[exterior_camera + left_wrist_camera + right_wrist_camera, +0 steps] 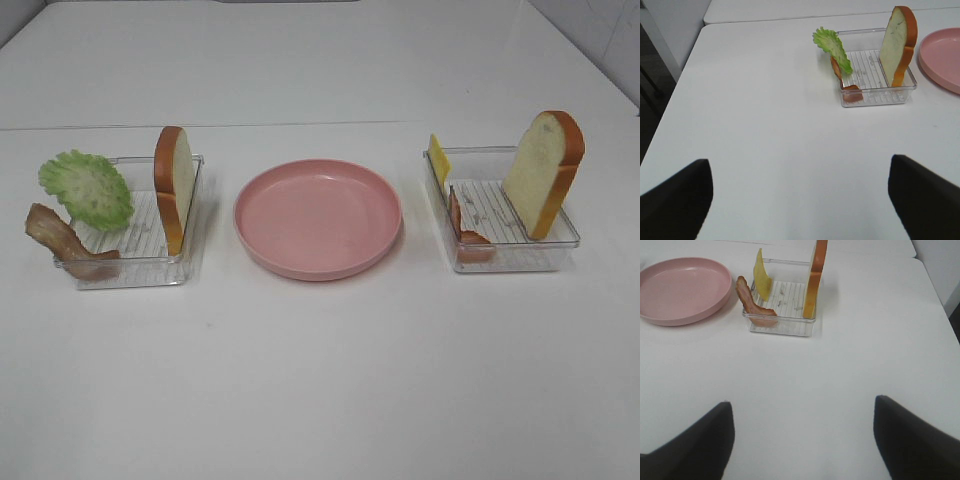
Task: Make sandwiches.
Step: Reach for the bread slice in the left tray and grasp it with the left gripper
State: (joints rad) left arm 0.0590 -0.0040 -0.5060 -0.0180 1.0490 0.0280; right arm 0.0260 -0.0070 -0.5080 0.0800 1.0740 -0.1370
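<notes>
My left gripper (800, 200) and right gripper (800, 437) are both spread, empty. The bread slices (175, 185) stand on edge, one per clear tray (135, 272), flanking the pink plate (318, 217). Probably light, stiff, slick toy food. I'd pinch a slice across its faces, up top.

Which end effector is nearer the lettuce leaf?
Left. The left end effector hangs short of the left tray, lettuce leaf ahead of it. The right end effector faces the right tray, across the pink plate; the leaf is outside its view.
</notes>
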